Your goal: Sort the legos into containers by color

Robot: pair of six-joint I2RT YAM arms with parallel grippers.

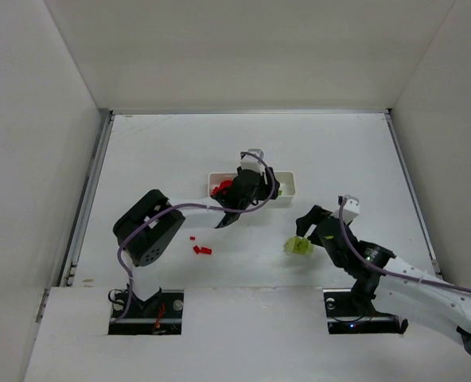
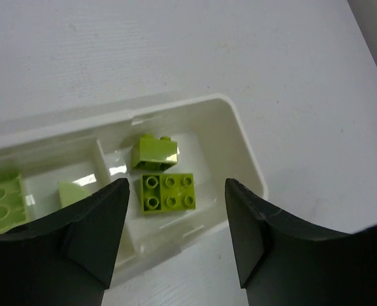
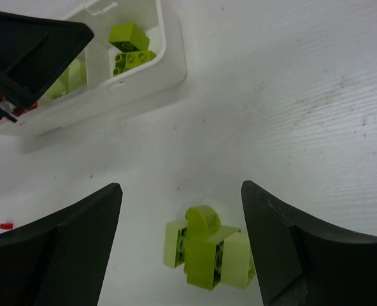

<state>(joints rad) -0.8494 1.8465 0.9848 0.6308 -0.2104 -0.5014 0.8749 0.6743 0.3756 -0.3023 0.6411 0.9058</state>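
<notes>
Yellow-green plastic lego bricks (image 2: 166,182) lie in the end compartment of the long white plastic tray (image 2: 239,137), grouped there by colour. Left end effector (image 2: 176,194) hovers above them, jaws apart, empty. Right end effector (image 3: 181,191), likewise released, straddles a yellow-green brick cluster (image 3: 207,255) on the white desk (image 3: 303,95), apparently positioned for pickup.

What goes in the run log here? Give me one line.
left gripper: open over tray end, green bricks inside | right gripper: open above loose green bricks | red bricks: loose on table
</notes>
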